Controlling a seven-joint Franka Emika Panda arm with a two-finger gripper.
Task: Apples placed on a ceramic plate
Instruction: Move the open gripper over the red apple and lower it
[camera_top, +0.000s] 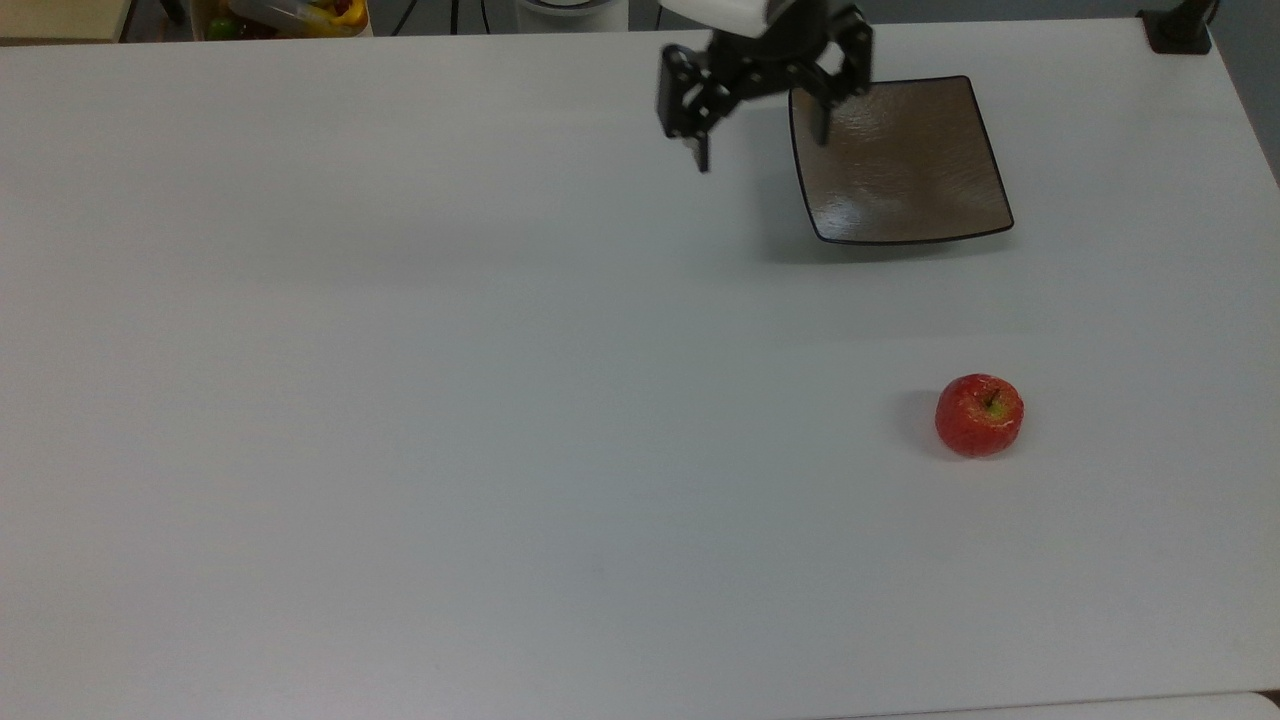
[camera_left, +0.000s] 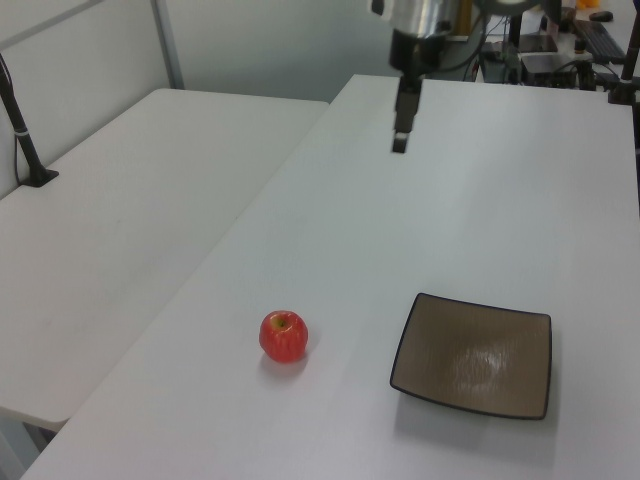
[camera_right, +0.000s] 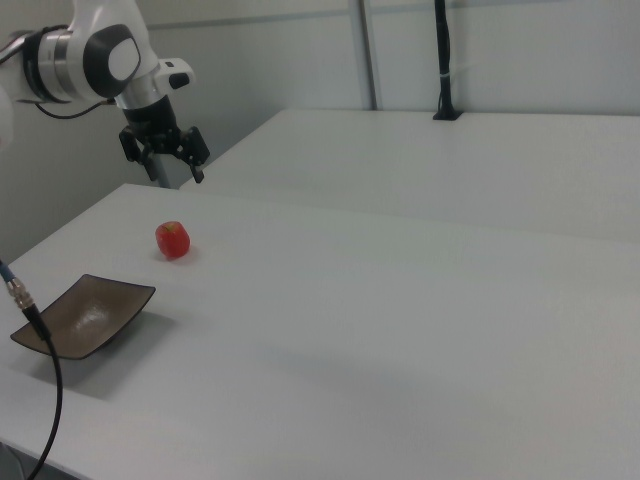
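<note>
So the gripper (camera_top: 762, 148) hangs in the air with its two fingers (camera_top: 700, 155) spread wide apart and nothing between them. In the top view it sits over the plate's left edge, one finger off to the plate's left and the other over the plate's corner (it's up in the air, not touching the plate). The plate (camera_top: 905, 170) is a square brown one with a thin black rim, flat on the white table (camera_top: 400, 400) and bare. The apple (camera_top: 979, 415) is red with a yellowish patch at the stem, standing on the table well apart from the plate, below it in the top view.

In the left view the gripper (camera_left: 400, 130) is way beyond the plate (camera_left: 475, 355), with the apple (camera_left: 284, 335) off to the plate's left.
</note>
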